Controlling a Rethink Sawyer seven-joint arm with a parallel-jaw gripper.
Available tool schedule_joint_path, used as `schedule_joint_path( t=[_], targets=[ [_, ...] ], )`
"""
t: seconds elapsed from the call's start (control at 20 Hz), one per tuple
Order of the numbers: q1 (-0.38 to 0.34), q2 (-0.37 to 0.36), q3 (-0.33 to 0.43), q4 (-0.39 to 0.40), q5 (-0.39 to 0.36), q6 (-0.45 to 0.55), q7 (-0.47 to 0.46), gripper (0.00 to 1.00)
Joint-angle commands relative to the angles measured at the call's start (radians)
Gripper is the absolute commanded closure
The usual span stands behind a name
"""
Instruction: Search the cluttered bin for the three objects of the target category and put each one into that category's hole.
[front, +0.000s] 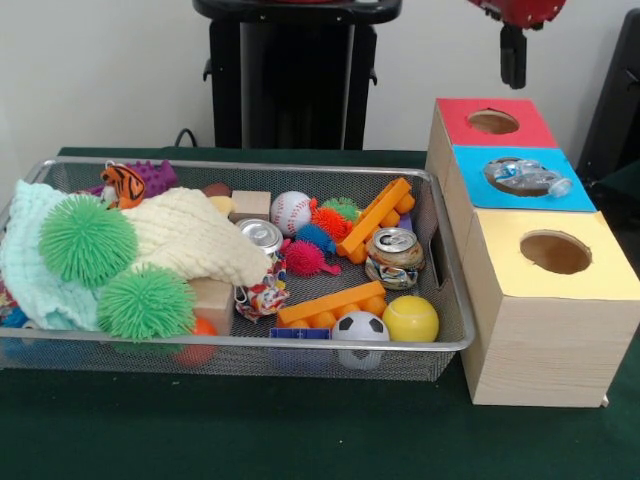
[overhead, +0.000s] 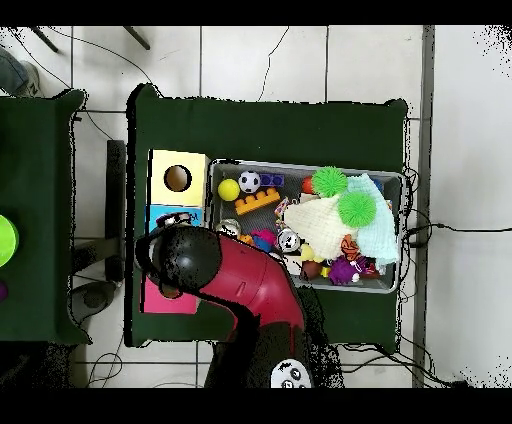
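In the front view, the bin (front: 455, 345) stands on the green table (front: 300, 430), just left of a wooden box (front: 545, 335) with three holes. The box has a red panel (front: 495, 122) at the far end, a blue panel (front: 523, 178) in the middle and a yellow panel (front: 550, 255) at the near end. A crushed plastic bottle (front: 530, 177) lies on the hole of the blue panel. Inside the bin, two green spiky balls (front: 88, 240) rest on a pale cloth (front: 190, 235) at the left side. More to the right there are a baseball (front: 291, 211), a silver can (front: 262, 236), a crushed can (front: 393, 257), two orange blocks (front: 376, 217), a yellow ball (front: 410, 319) and a small soccer ball (front: 360, 328) near the front rim. A tiger toy (front: 124, 183) sits at the far left corner. The gripper (front: 513, 55) hangs at the top edge, above and behind the red panel, and touches nothing; I cannot tell if it is released or clenched

In the overhead view, the bin (overhead: 400, 176) lies at the right of the box (overhead: 178, 178), in the middle of the table (overhead: 270, 130). The red arm (overhead: 245, 285) comes up from the bottom and covers the red end of the box, so the gripper is hidden here
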Motion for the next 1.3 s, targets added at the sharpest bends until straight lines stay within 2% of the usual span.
schedule_joint_path(
  t=[0.05, 0.45, 0.7, 1.05, 1.3],
  targets=[
    [-0.02, 0.103, 0.047, -0.024, -0.068, -0.172, 0.035, 1.0],
    [-0.026, 0.231, 0.113, -0.047, -0.038, -0.339, 0.079, 1.0],
    [-0.029, 0.269, 0.167, -0.051, 0.017, -0.408, 0.124, 1.0],
    [-0.036, 0.224, 0.281, 0.008, 0.176, -0.385, 0.23, 1.0],
    [0.0, 0.194, 0.24, 0.014, 0.203, -0.348, 0.215, 1.0]
  ],
)
